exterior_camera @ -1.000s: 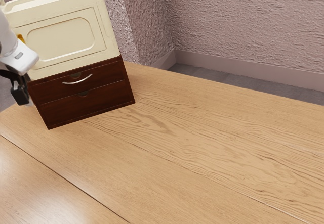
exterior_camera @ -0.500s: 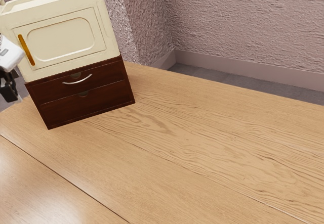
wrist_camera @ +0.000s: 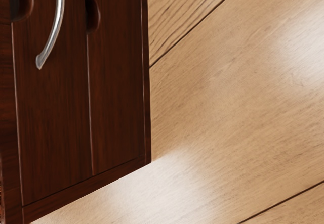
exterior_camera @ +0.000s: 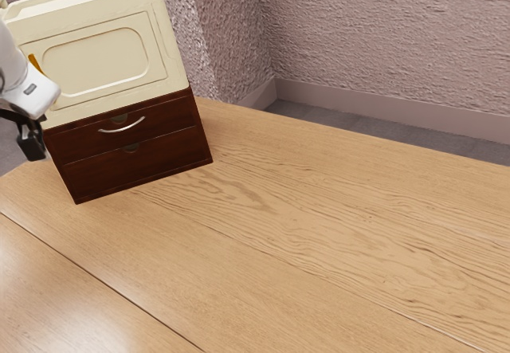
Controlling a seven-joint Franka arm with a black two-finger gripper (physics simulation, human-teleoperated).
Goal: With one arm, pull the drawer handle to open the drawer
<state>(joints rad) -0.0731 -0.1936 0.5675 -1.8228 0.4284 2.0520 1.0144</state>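
The gripper [exterior_camera: 32, 144] hung at the exterior view's left, beside the dark wooden drawer unit [exterior_camera: 204, 147], near the end of its front; whether it stood open or closed could not be told from the pictures, nor could contact with the unit's side. Above it, the white arm [exterior_camera: 25, 88] came in from the exterior view's left and covered part of the cream box [exterior_camera: 100, 60]. The curved silver handle [exterior_camera: 122, 129], the thing to be pulled, sat at the middle of the upper drawer [exterior_camera: 171, 119], bowed toward the lower drawer [exterior_camera: 139, 166], and the gripper was apart from it. In the wrist view the handle's near end met the drawer front well in from the unit's corner. Both drawers lay flush with the front, shut, each with a dark rounded notch at the middle of its upper edge. The cream box rested on top of the unit, its front marked by a raised rounded panel, with an orange strip [exterior_camera: 33, 64] partly hidden behind the arm. The unit stood at the far edge of the wooden table [exterior_camera: 319, 233], by the corner toward the exterior view's left. Beyond the table's far edge were the grey floor [exterior_camera: 374, 130], a pale baseboard [exterior_camera: 382, 114] and the rough pinkish wall [exterior_camera: 382, 34].
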